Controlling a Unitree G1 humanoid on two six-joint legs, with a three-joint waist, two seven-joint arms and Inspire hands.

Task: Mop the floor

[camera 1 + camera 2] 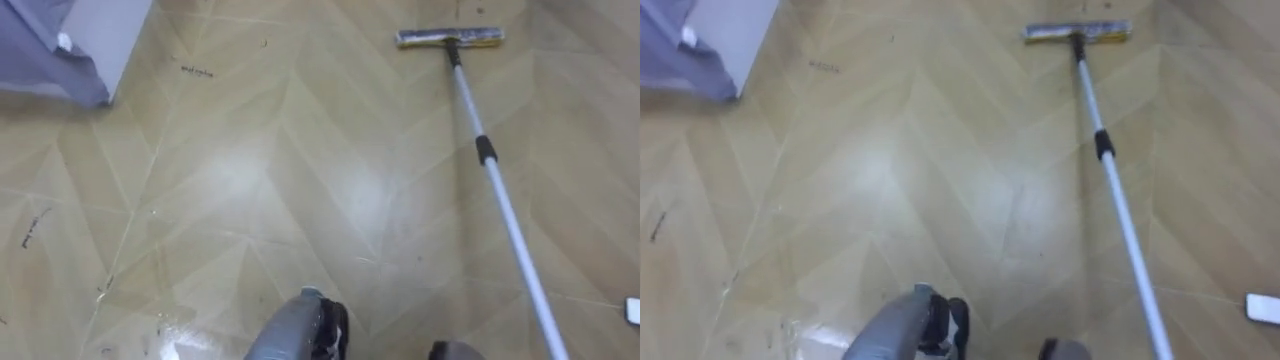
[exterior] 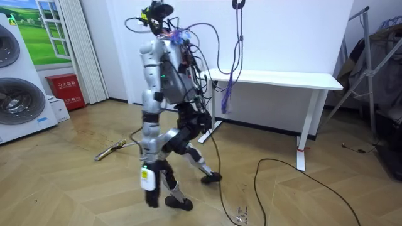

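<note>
Wooden floor point(image 1: 250, 180), pale herringbone boards, glossy at the centre.

Eye views, left to right:
- Corner of a white-and-grey unit point(image 1: 110, 30), top left, standing on the floor.
- Dark scuff marks point(image 1: 197, 70) on the boards just beside that unit; more along the left edge.
- Left robot hand point(image 1: 335, 325), dark, at the end of a grey forearm at the bottom edge, hanging above the floor and well apart from the mop. Whether it is open or closed cannot be told.
- Mop point(image 1: 500, 190): the flat mop head point(image 1: 450, 38) lies on the floor at the top, right of centre. Its light metal pole slants down to the lower right and out of the picture, with a black collar point(image 1: 486, 150) partway along. What holds the pole's lower end cannot be seen.
- Small white object point(image 1: 632, 310), right edge, on the floor.

Room view, left to right:
- Two stacked washing machines point(image 2: 19, 94) at the left edge.
- Red box point(image 2: 65, 91) by the curtain.
- Mop head on the floor, toward the room view's left of the robot.
- Robot mid-room, knees bent, legs apart, one arm hanging at its near side.
- White table point(image 2: 282, 78) against the wall behind it.
</note>
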